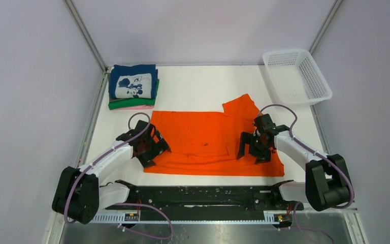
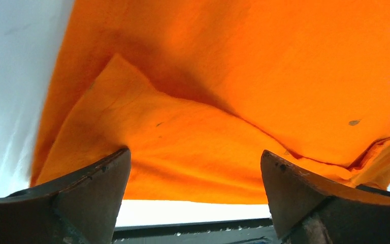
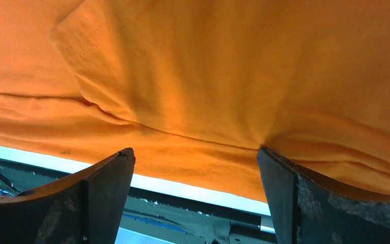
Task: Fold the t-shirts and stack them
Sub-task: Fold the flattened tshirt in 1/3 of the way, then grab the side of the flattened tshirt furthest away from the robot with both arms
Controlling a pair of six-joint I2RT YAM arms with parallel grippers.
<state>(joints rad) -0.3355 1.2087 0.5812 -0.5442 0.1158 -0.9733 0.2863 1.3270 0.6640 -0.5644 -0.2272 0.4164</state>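
The bright orange t-shirt [image 1: 208, 140] lies spread across the middle of the table, one sleeve sticking up at its far right. My left gripper [image 1: 150, 152] is open, fingertips resting on the shirt's near left edge [image 2: 193, 168]. My right gripper [image 1: 256, 150] is open, fingertips on the shirt's near right part [image 3: 198, 147]. A folded stack sits at the far left: the navy shirt with white cartoon print [image 1: 133, 81] on top, a green shirt [image 1: 132, 103] beneath it and a pink one [image 1: 132, 108] at the bottom.
A white plastic mesh basket [image 1: 295, 76] stands at the far right corner. Grey walls close in the table on the left, back and right. The black base rail [image 1: 203, 195] runs along the near edge.
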